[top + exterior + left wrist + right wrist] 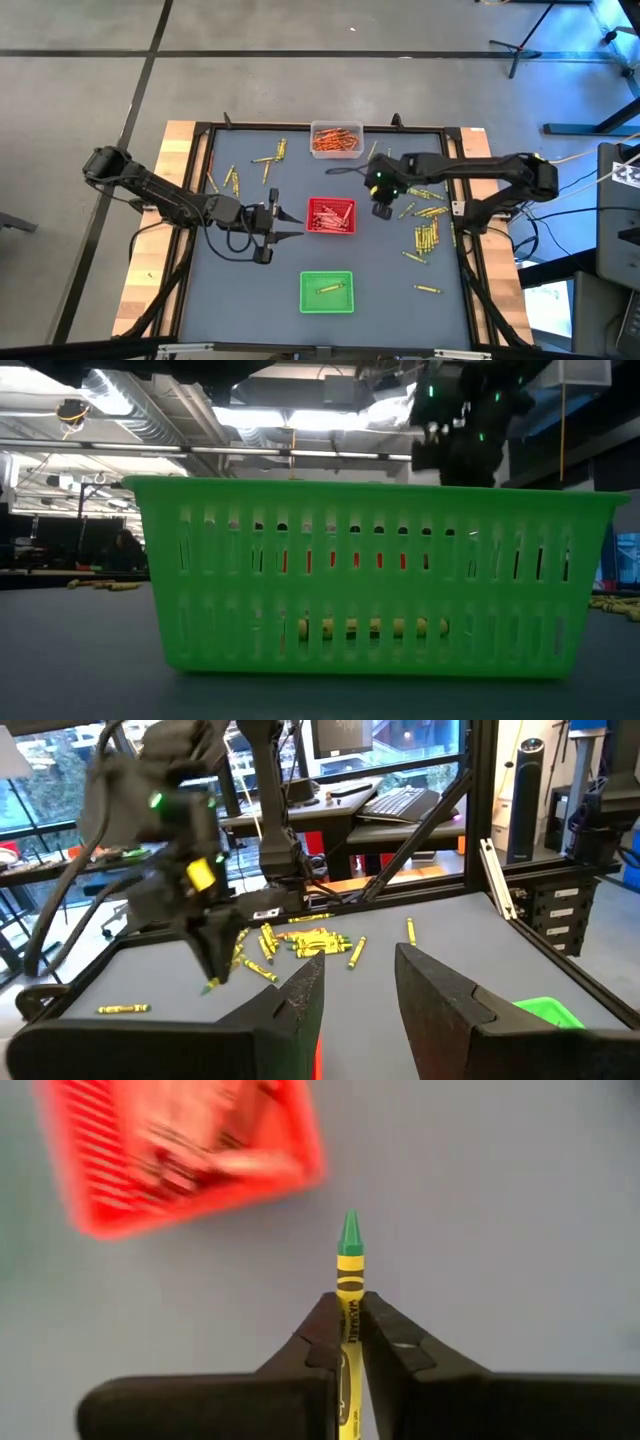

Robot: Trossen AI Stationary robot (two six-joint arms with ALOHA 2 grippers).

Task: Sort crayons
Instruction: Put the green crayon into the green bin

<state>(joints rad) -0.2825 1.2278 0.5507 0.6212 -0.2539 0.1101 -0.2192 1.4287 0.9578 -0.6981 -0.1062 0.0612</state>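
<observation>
Right gripper point(347, 1325), just beside the red tray point(330, 216), clamps a green-tipped yellow crayon point(348, 1265) above the grey table point(250, 290). Left gripper point(283, 222), fingers narrowly parted and empty, sits beside the tray's opposite side.

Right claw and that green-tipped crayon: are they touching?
Touching. The right wrist view shows the right claw with both fingers pressed against the yellow wrapper of the green-tipped crayon, no gap on either side, its tip sticking out ahead.
</observation>
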